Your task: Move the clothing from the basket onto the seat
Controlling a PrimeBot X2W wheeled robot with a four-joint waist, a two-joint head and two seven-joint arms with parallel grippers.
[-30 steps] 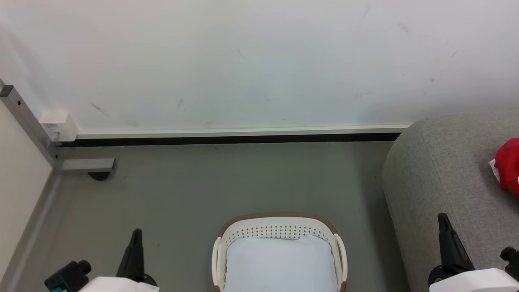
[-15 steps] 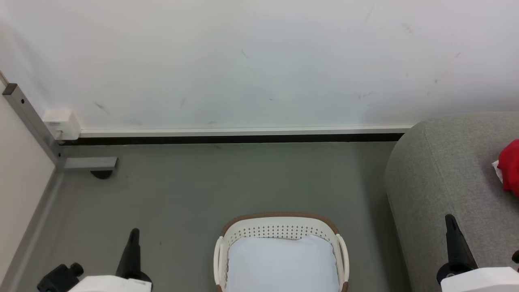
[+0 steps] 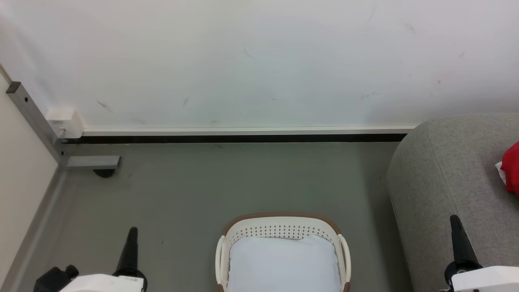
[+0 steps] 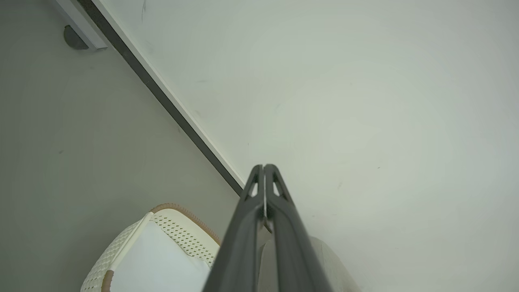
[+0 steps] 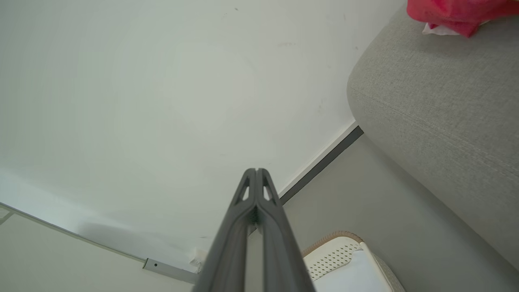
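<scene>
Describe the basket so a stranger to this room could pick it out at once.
Follow the white wall down to the grey floor. There, just left of the big grey sofa, stands the basket. Unlike the soft sofa, it is a small oval of cream perforated plastic with a brown rim, lined with a white sheet.

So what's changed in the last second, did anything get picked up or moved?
Nothing was taken hold of or let go. The head camera swung a little, sliding the whole scene rightward in the view. The left gripper and right gripper, both shut and empty, drifted slightly apart. The basket with its white liner, the seat and the red clothing on it stayed put.
</scene>
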